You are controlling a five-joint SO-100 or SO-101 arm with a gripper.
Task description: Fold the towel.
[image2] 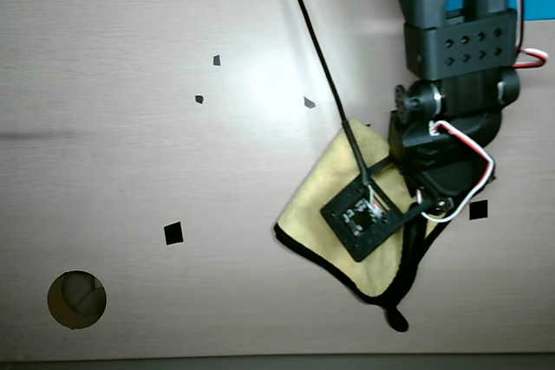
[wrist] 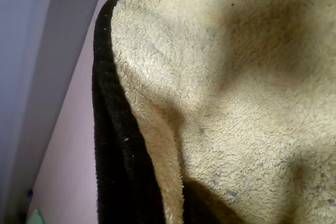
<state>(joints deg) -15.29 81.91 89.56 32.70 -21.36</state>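
The pale yellow fuzzy towel (image2: 316, 201) lies bunched into a rough diamond on the table, right of centre in the overhead view. Its black edge binding (image2: 312, 253) runs along the lower side and ends in a small black loop (image2: 396, 318). The gripper (image2: 416, 207) sits over the towel's right part, with its fingers just right of the wrist camera board (image2: 364, 218). In the wrist view the towel (wrist: 236, 103) fills the frame very close up, gathered into raised folds, with the binding (wrist: 113, 145) at the left. The cloth looks pinched and lifted there.
The pale wooden table (image2: 130, 127) carries black tape squares (image2: 173, 233) (image2: 478, 210) and some small dark marks (image2: 217, 61). A round hole (image2: 76, 299) is at the lower left. A black cable (image2: 316, 49) runs from the top edge to the wrist camera.
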